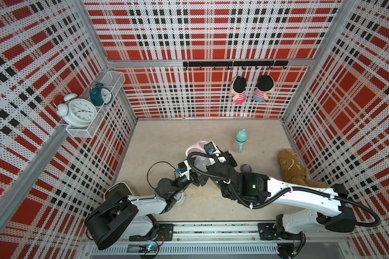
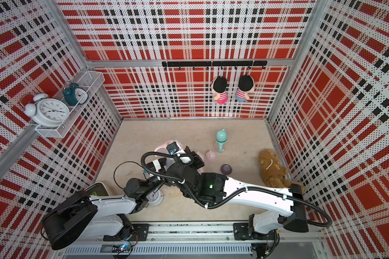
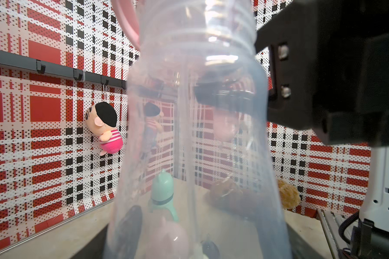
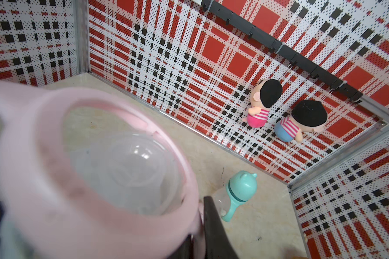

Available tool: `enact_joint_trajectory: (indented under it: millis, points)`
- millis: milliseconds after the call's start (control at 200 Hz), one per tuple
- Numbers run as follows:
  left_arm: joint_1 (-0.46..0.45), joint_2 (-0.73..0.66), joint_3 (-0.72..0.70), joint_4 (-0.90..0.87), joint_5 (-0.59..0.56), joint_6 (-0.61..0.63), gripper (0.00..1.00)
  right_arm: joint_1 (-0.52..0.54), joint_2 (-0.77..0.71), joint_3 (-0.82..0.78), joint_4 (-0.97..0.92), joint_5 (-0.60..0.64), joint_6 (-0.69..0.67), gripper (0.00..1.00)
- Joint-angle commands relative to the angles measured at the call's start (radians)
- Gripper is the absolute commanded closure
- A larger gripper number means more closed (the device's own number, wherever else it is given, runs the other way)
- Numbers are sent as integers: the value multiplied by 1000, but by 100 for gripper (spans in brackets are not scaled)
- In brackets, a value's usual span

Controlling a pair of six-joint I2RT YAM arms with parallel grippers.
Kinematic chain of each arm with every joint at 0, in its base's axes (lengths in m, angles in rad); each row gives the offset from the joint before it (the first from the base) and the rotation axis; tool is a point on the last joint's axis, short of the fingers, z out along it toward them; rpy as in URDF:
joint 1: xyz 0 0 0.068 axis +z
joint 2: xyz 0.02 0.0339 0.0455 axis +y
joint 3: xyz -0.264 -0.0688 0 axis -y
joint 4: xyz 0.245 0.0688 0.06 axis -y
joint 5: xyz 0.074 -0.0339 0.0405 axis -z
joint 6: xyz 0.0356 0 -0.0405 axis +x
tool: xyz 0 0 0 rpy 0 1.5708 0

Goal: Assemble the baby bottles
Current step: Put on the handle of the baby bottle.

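Observation:
My left gripper [image 1: 197,173] is shut on a clear bottle [image 3: 195,139] near its base, held off the floor; its threaded neck points at the pink two-handled ring [image 4: 32,179]. My right gripper [image 4: 200,235] is shut on that ring's rim, and the clear bottle shows through the ring's opening. Whether the ring sits on the neck I cannot tell. The ring [image 1: 194,145] also shows in both top views. An assembled teal bottle [image 1: 240,140] stands further back. A pink dome cap [image 2: 211,155] and a dark purple nipple collar [image 2: 226,168] lie on the floor near it.
A brown plush toy [image 1: 290,166] lies at the right wall. A white alarm clock [image 2: 154,197] sits under my left arm. Two clocks stand on the wall shelf [image 1: 80,132] at the left. Two dolls [image 1: 239,89] hang from a hook rail on the back wall.

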Motion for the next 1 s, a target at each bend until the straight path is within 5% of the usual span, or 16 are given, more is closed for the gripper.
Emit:
enact_joint_trajectory:
  millis: [0,436,681,877,992]
  points:
    - [3,-1,33,42,17,-11,100,18,34,-26,75,113,-115,100]
    - [19,-14,34,24,45,-38,100,49,20,-153,399,228,-422,100]
    - [32,-29,47,-8,89,-58,100,60,50,-358,1313,285,-1200,100]
    - [32,-38,40,0,84,-52,100,60,209,-324,1992,313,-1772,100]
    - [32,-35,40,6,82,-47,100,63,249,-313,2005,325,-1788,100]
